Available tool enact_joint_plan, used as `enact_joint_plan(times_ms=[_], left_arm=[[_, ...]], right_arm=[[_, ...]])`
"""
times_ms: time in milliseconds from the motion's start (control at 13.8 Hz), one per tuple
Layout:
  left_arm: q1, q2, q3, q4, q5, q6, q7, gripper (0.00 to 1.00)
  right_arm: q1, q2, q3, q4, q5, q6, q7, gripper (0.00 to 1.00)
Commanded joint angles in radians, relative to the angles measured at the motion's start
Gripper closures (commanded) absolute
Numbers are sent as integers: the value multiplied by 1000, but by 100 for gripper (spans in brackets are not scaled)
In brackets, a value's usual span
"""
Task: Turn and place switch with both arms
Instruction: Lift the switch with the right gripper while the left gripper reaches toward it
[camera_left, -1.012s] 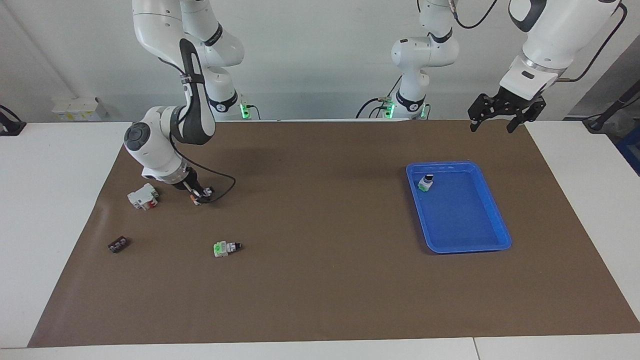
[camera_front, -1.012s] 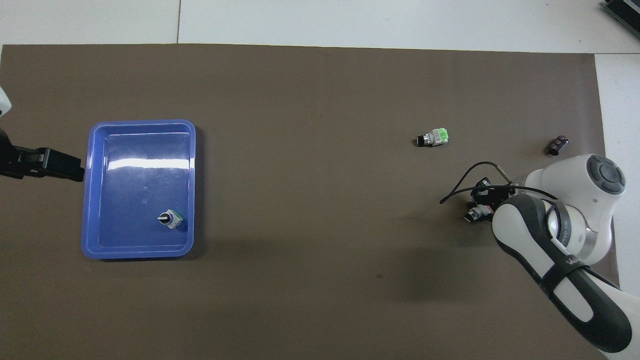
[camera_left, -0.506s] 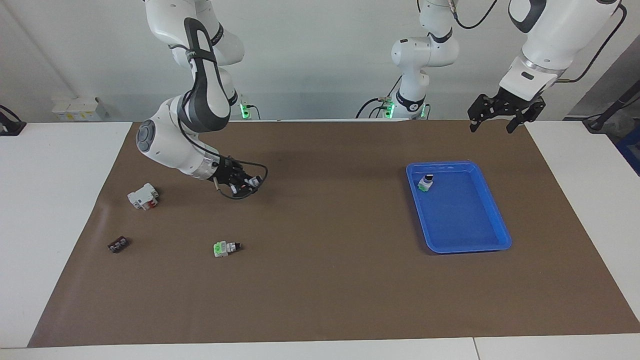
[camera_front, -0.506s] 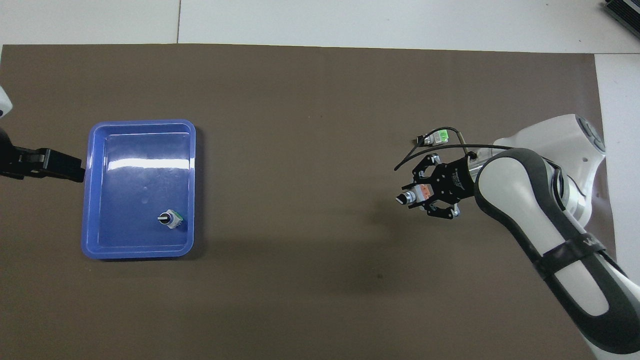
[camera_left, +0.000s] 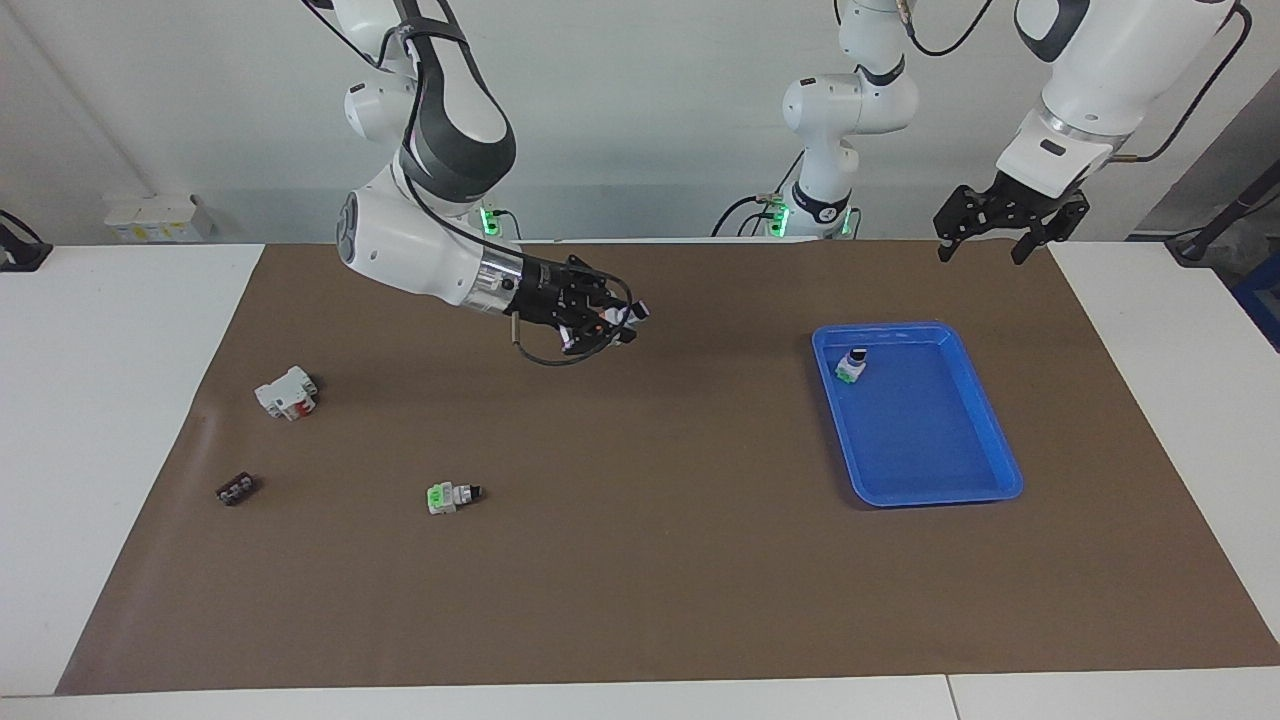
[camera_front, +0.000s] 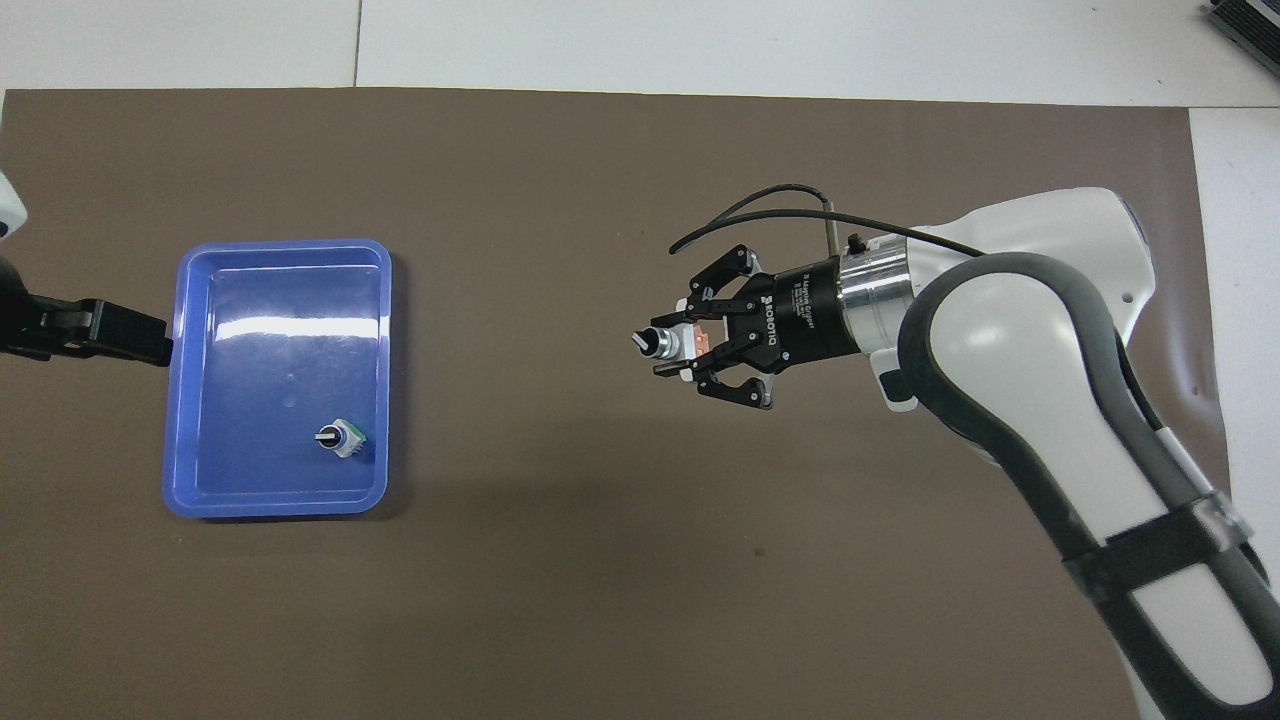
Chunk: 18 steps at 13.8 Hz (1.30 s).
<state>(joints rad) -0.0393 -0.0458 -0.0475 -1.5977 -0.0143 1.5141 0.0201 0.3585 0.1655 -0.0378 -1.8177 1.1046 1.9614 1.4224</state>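
Observation:
My right gripper (camera_left: 610, 322) is shut on the switch (camera_left: 624, 315) and holds it in the air over the middle of the brown mat. In the overhead view the switch (camera_front: 668, 343) lies level in the right gripper (camera_front: 682, 345): orange block between the fingers, white body and black knob pointing toward the blue tray (camera_front: 275, 508). My left gripper (camera_left: 985, 252) is open and empty, and waits raised above the mat's edge beside the tray (camera_left: 920, 497). Its black tip (camera_front: 100, 332) shows at the overhead view's edge.
A green-and-white switch (camera_left: 851, 365) stands in the tray, also in the overhead view (camera_front: 340, 438). Another green-and-white switch (camera_left: 452, 495), a white block with a red part (camera_left: 287, 392) and a small black piece (camera_left: 236, 489) lie on the mat at the right arm's end.
My right gripper has lifted the switch off the mat near the white block and carried it toward the middle of the table, turning level. The left arm has not moved.

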Motion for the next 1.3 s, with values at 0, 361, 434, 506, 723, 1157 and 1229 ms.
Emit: enact_joint_plan(times_ms=[0,361,434,506,723,1157,1229], left_arm=[[-43,-32,-14,-37,-30,4,-167,0],[-63,-34,-15,-36,-280,32,-532,0],[-63,-34,-17,-38,-327,35,-558,0],[-59,-34,-15,-38,-398,35,-577,0],[-48,-31,-15,-31,-561,55,-741,0],[-105,-31,-37,-44,-582,159,-925,2],[-116,-31,-40,-47,-581,175,-939,12]], right_arm=[[60,16,-4,73,93,63,93,100],[145,-15,7,109,162,169,188,100],[151,-18,9,107,166,174,190,100],[158,-18,10,107,169,194,191,100],[195,-21,16,94,169,269,191,100],[211,-23,16,86,169,301,191,100],[214,-23,16,84,167,306,191,100]])
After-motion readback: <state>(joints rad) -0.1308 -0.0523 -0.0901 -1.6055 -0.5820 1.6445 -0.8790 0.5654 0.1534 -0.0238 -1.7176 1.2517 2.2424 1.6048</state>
